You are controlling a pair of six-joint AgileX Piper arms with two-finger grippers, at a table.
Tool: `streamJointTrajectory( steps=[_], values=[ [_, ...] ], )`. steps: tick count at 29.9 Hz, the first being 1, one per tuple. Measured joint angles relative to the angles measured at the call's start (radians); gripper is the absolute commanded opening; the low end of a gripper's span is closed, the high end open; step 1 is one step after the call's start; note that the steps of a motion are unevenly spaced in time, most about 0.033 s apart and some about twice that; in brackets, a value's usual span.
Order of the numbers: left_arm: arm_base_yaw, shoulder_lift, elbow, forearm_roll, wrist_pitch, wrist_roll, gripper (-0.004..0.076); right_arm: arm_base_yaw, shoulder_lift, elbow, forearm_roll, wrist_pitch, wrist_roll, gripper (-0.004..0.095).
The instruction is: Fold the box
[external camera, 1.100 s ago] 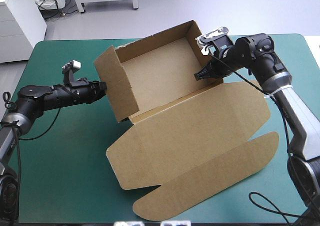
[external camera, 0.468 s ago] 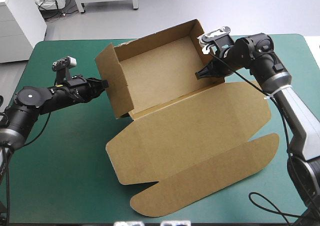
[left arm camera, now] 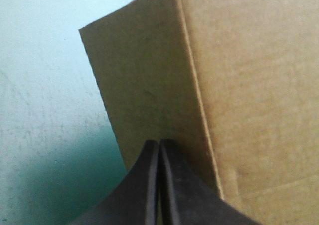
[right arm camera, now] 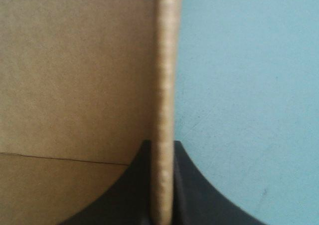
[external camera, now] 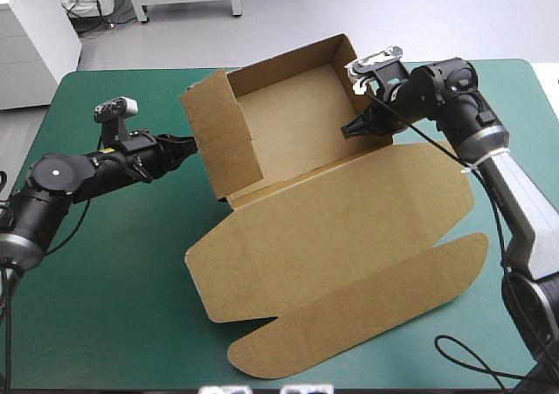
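The brown box [external camera: 293, 119] stands at the table's far middle with its back and right walls raised. Its lid [external camera: 349, 224] lies flat toward the front. My left gripper [external camera: 190, 144] is shut, tips against the outer face of the left wall flap [external camera: 223, 136], which leans in over the tray. In the left wrist view the shut fingers [left arm camera: 172, 185] meet at the flap's brown board [left arm camera: 149, 85]. My right gripper [external camera: 351, 131] is shut on the right wall; in the right wrist view the wall's edge [right arm camera: 163, 75] runs between its fingers [right arm camera: 197, 185].
The lid's rounded front flap [external camera: 367, 315] reaches close to the table's front edge. The teal-green cover [external camera: 96, 272] shows bare at the left and front left. The right arm crosses the table's right side.
My left gripper has moved mainly up, pushing the left wall flap from splayed outward to leaning inward. The right gripper has kept its hold in place.
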Motion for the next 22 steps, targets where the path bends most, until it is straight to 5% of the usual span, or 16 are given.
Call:
streamJointTrajectory(
  steps=[3, 9, 22],
  values=[
    [-0.001, 0.0, 0.0, -0.003, 0.0, 0.065, 0.0142, 0.0, 0.0, 0.0, 0.0, 0.001, 0.001, -0.0011],
    [-0.001, 0.0, 0.0, -0.041, -0.013, 0.115, 0.0554, 0.0, 0.0, 0.0, -0.002, 0.01, 0.002, -0.0011],
    [-0.001, 0.001, 0.003, -0.333, -0.027, 0.116, 0.0583, 0.001, 0.0, 0.0, -0.011, 0.031, 0.01, -0.0011]
  ],
)
